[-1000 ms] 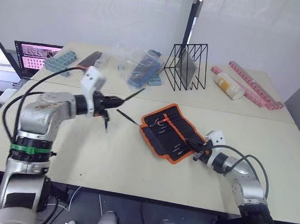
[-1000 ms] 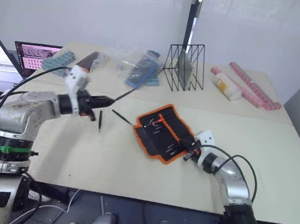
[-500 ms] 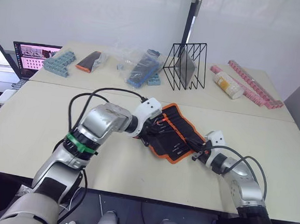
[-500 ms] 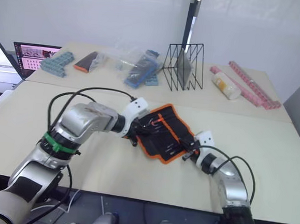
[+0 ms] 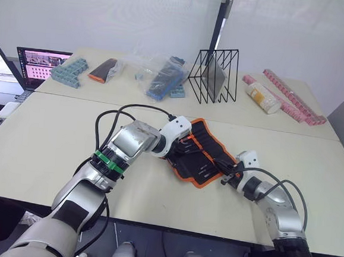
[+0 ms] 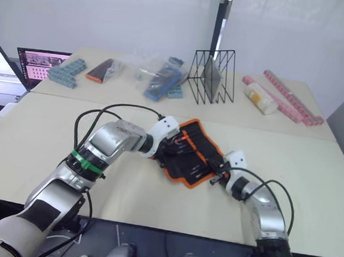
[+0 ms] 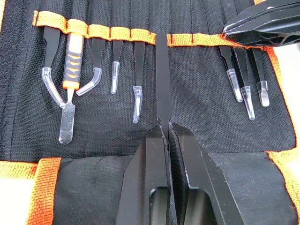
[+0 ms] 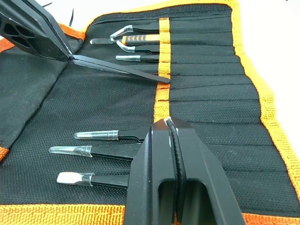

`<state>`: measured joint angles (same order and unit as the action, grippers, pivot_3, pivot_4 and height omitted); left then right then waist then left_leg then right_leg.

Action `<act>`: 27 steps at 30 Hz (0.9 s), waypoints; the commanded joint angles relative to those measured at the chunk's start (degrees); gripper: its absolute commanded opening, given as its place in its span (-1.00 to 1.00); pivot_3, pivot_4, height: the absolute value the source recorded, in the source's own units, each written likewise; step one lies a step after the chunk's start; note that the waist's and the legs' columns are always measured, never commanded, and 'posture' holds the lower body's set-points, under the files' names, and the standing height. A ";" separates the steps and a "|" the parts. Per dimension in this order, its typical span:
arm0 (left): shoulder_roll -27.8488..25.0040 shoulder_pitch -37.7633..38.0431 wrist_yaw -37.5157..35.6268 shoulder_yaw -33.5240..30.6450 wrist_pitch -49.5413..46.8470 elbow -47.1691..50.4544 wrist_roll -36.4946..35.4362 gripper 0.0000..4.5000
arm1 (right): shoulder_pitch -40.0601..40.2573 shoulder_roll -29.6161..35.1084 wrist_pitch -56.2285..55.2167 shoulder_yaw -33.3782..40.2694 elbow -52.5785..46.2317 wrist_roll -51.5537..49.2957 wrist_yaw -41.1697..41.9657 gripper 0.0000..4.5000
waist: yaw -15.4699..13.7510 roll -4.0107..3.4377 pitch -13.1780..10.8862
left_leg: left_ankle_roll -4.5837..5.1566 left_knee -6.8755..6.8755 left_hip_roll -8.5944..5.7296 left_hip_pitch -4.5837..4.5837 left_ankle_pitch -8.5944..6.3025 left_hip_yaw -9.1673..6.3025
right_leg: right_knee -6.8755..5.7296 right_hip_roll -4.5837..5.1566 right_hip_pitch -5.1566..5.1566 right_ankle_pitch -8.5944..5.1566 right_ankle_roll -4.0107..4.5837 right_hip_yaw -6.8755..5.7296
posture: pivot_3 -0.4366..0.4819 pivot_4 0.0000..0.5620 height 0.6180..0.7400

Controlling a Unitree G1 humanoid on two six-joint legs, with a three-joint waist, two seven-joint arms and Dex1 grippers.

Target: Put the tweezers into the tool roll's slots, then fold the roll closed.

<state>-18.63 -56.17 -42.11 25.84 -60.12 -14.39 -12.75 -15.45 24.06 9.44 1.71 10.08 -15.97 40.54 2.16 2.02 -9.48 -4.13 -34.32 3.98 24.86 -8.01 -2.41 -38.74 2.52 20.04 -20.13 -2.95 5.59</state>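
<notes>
The tool roll (image 5: 208, 160) lies open on the table, black with orange edging. My left gripper (image 7: 166, 125) is over it, shut on one black tweezers (image 7: 163, 84) whose point reaches the orange band above the slots (image 7: 187, 18). Several capped tweezers (image 7: 136, 89) sit in other slots, beside an orange-handled tool (image 7: 72, 61). My right gripper (image 8: 167, 123) is shut, its tips resting on the orange band (image 8: 161, 93) at the roll's right side. From the head view the left gripper (image 5: 176, 148) is at the roll's left half and the right gripper (image 5: 225, 173) at its right corner. A thin black sliver (image 8: 71, 15) lies on the table beyond the roll.
At the back of the table stand a black wire rack (image 5: 215, 75), a plastic bag with blue parts (image 5: 161, 74), teal boxes (image 5: 69, 71) and a black-and-orange pouch (image 5: 102, 69). A laptop (image 5: 37, 64) is far left. A bottle (image 5: 262, 98) and pink strips (image 5: 293, 102) lie back right.
My left arm swung from the table's left side over to the roll, carrying the tweezers, and now holds it down against the slots. The right gripper stayed at the roll's right corner.
</notes>
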 commanded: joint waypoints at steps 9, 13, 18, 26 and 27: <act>-2.85 -0.51 -2.09 2.46 -2.26 6.29 2.61 -0.98 | 0.95 0.33 2.04 0.04 1.50 0.87 -0.71 -1.00 | 0.02 -0.01 -0.01 | 0.00 0.00 0.00 0.01 0.00 -0.01 | 0.00 0.00 0.00 0.00 0.00 0.00 | -0.05 -0.47 0.91; -1.97 -0.40 -1.78 2.22 -2.08 5.39 2.90 -0.98 | 0.87 0.35 2.04 -0.06 1.57 0.99 -0.65 -1.00 | 0.00 -0.01 -0.01 | 0.00 0.00 0.00 0.01 0.00 -0.02 | 0.00 0.00 0.00 0.00 -0.01 -0.01 | -0.05 -0.47 0.91; -0.95 -0.59 -1.72 2.10 -2.00 4.87 3.09 -0.98 | 0.98 0.39 2.01 -0.03 1.53 1.02 -0.67 -1.00 | 0.02 -0.01 -0.01 | 0.00 0.00 0.00 0.02 0.00 -0.03 | 0.00 0.00 0.00 0.00 -0.01 -0.01 | -0.05 -0.47 0.91; 3.25 -3.70 0.11 0.06 5.19 -5.45 5.43 -0.98 | 1.00 0.46 2.11 -0.22 1.81 1.24 -0.61 -1.00 | -0.02 -0.01 -0.01 | 0.00 -0.02 -0.01 0.02 0.00 -0.03 | 0.00 0.00 0.00 0.00 -0.01 -0.01 | -0.05 -0.47 0.91; 4.24 -3.96 -0.50 -0.14 7.17 -7.15 5.26 -0.98 | 0.86 0.53 2.17 -0.42 1.97 1.39 -0.45 -1.00 | -0.02 -0.01 -0.01 | 0.00 -0.02 -0.02 0.03 0.00 -0.03 | 0.01 0.00 0.00 0.00 -0.01 -0.01 | -0.05 -0.47 0.91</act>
<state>-15.55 -58.18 -42.70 27.30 -56.93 -20.03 -8.22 -15.52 24.06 9.57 1.80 10.14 -15.96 40.57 2.14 2.01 -9.49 -4.12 -34.34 3.96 24.89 -8.01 -2.44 -38.72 2.52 20.04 -20.14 -2.95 5.58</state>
